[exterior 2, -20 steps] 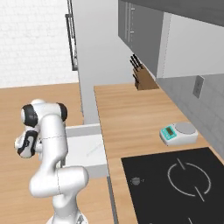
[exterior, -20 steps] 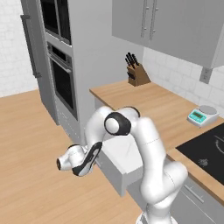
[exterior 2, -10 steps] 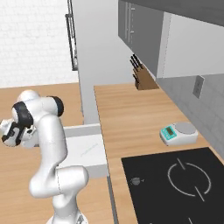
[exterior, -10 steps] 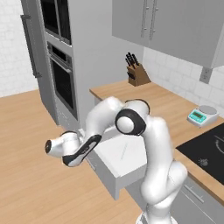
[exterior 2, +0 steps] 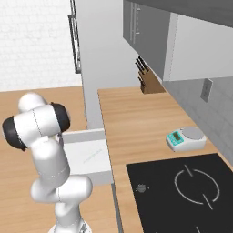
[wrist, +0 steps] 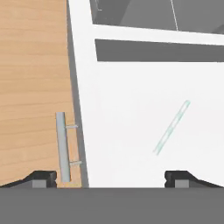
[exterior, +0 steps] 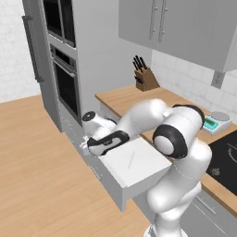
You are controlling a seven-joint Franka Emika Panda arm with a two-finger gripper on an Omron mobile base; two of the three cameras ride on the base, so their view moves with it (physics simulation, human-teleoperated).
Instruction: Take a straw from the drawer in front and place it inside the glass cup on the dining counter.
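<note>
The drawer stands pulled out, its white inside bare apart from the straw, a thin pale stick lying aslant. My gripper hovers open above the drawer's front left corner, holding nothing. In the hand view the fingertips stand wide apart, gripper, with the drawer's bar handle below them on the left and the straw on the white floor of the drawer to the right. From the right base view the drawer and straw lie beside my arm. The glass cup and dining counter are out of view.
A wood worktop carries a knife block and a small scale. A black cooktop lies near the base. Tall oven cabinets stand left of the drawer, with open wood floor in front.
The gripper has opened wide. The hand has swung from out in front of the drawer back and up over its front left corner. The drawer stays pulled out.
</note>
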